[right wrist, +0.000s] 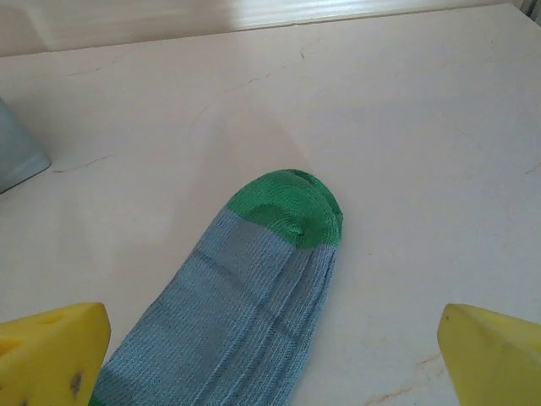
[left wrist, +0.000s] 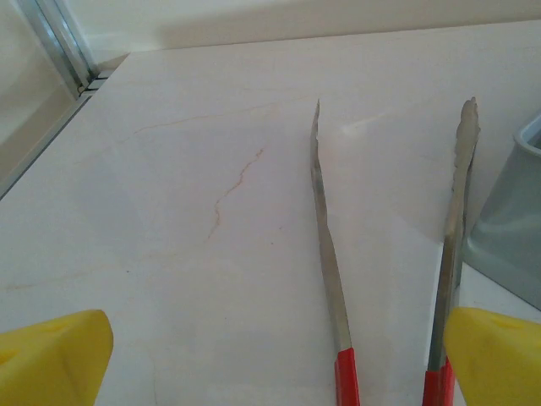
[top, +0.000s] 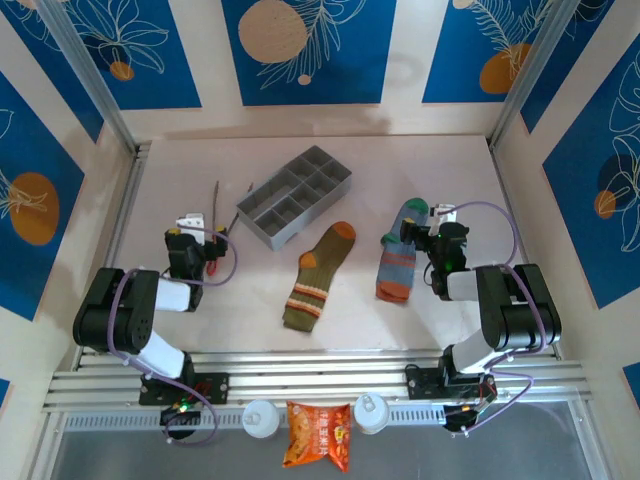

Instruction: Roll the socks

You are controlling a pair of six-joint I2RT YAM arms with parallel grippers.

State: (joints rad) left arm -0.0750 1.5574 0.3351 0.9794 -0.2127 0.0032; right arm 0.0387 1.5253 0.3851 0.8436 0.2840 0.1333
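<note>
A: Entry: left gripper [left wrist: 270, 364], right gripper [right wrist: 270, 359], both being held wide open, empty.

B: Grey-blue sock [right wrist: 245, 296] at right gripper, olive-brown sock [top: 318, 277] beside, both lying flat on bench [top: 450, 170]. Risk judged: tongs [left wrist: 325, 254] being snagged by left gripper.

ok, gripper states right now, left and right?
left gripper: open, holding nothing, tongs on the table ahead of it.
right gripper: open, holding nothing, above the grey-blue sock.

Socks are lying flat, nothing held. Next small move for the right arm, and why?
Probably ease the right gripper forward and down onto the green toe of the grey-blue sock: its open jaws straddle that flat sock, toe just ahead, so a pinch there could start the roll.
</note>
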